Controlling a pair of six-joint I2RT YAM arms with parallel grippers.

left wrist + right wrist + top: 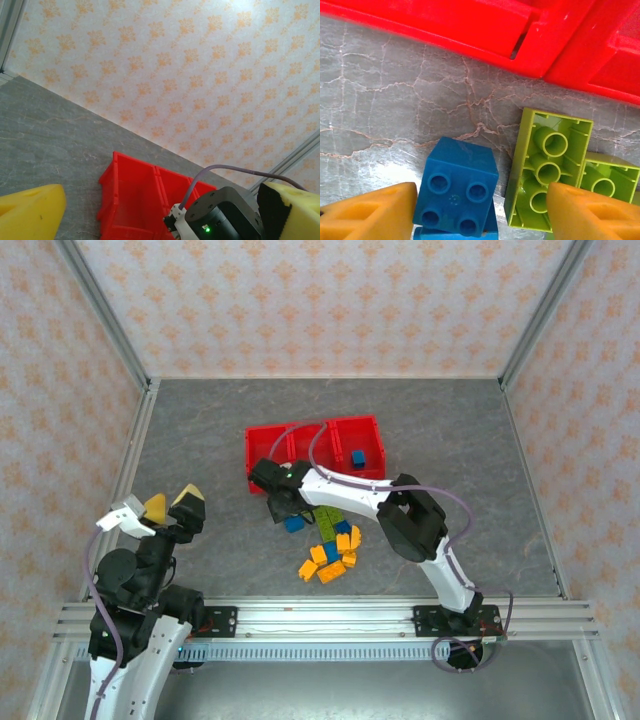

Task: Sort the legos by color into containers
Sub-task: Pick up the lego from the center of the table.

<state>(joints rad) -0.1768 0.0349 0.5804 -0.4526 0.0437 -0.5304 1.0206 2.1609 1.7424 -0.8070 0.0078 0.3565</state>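
R gripper (pixel 283 506) hangs low over a lone blue brick (pixel 456 187) on the worktop (pixel 395 110). That spot is just at 6 o'clock of the red tray (pixel 268 440) and at 10 o'clock of the main pile (pixel 330 558). Its fingers (pixel 370 215) stand apart, nothing held. Blue brick sits studs-up btwn them, but an upturned green brick (pixel 547 167) lies just beside it at 3 o'clock, w/ one finger over its corner.

Step in hand, as I judge it: grasp the blue one. To do it well:
- nudge gripper toward 9 o'clock so blue is centred & green stays outside
- drop straight, pinch the flat sides
- lift clear before swinging to the tray's 3 o'clock bin, where a blue lego (pixel 357 458) already lies

L gripper (pixel 171 502) sits raised at 9 o'clock, fingers wide apart, empty.
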